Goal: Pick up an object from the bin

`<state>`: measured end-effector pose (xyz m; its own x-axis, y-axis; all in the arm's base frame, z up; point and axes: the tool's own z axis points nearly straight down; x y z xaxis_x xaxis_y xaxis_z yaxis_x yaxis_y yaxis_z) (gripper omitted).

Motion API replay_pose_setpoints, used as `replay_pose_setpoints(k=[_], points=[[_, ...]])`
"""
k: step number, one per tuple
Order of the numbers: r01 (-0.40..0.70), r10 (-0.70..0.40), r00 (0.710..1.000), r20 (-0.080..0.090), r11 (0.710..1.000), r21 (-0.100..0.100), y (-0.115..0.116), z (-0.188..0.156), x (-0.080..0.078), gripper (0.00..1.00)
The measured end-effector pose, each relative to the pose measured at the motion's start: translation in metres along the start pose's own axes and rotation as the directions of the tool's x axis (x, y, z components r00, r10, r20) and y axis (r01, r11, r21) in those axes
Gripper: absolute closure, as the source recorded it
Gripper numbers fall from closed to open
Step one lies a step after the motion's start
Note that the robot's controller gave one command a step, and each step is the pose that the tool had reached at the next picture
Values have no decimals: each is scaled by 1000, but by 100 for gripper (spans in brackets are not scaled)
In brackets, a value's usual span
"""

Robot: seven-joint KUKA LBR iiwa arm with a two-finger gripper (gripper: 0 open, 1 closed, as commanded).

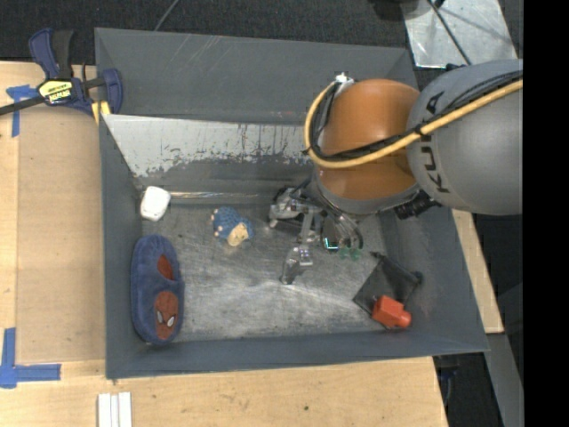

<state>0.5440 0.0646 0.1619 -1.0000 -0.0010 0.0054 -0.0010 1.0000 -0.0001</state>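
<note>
Camera view: the arm comes in from the right, and its orange cover hangs over the back right part of the bin. A yellow cable loops round the cover. Below the cover the gripper reaches down to the grey floor near the middle of the bin. Its two metal fingers stand apart, one pointing toward the back left and one toward the front. Only bare floor shows between them, so it holds nothing.

The nearest thing is a small blue toy with a pale patch on it, lying just left of the gripper and not touching it. Further left, by the back wall, lies a white block. A blue slipper with two red patches lies along the left wall, well apart from the gripper. In the front right corner lies a black piece with a red part at its front end, right of the gripper and near it.
</note>
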Motion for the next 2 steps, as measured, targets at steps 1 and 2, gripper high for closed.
replay_pose_setpoints(k=[1,2], points=[[-110,110,994,9,994,-3,47,72,-73,0],[-113,113,994,10,994,-3,45,68,-73,100]])
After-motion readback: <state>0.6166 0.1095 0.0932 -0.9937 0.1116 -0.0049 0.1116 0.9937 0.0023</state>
